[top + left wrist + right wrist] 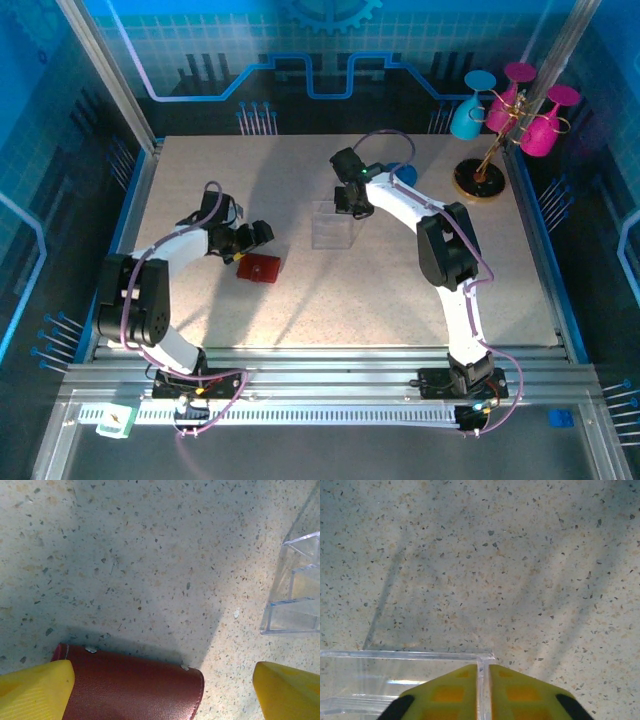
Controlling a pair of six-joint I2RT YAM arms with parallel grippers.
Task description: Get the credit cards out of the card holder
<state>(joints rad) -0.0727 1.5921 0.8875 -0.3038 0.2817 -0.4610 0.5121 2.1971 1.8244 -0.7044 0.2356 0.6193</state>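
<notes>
Looking down over a pale speckled stone-look table [200, 180], I see two white robot arms reaching inward from its near edge. The left gripper [160, 695] is released, its yellow fingers [35, 692] spread wide. They stand one on each side of a small flat red leather-look card holder [135, 685], which lies closed on the tabletop left of centre. The left finger overlaps the holder's corner (whether it touches, I cannot tell). The right finger stands apart from its rounded, stitched edge, with open table between them.

A clear see-through plastic tray [335, 228] sits to the right of the holder, near it but apart. The right gripper [483, 680] is clenched on that tray's thin upper wall, one yellow pad pressed to each face. Beyond the tray, open table runs to the far edge. A rack of pink and blue wine glasses [540, 132] stands at the far right corner, well apart.
</notes>
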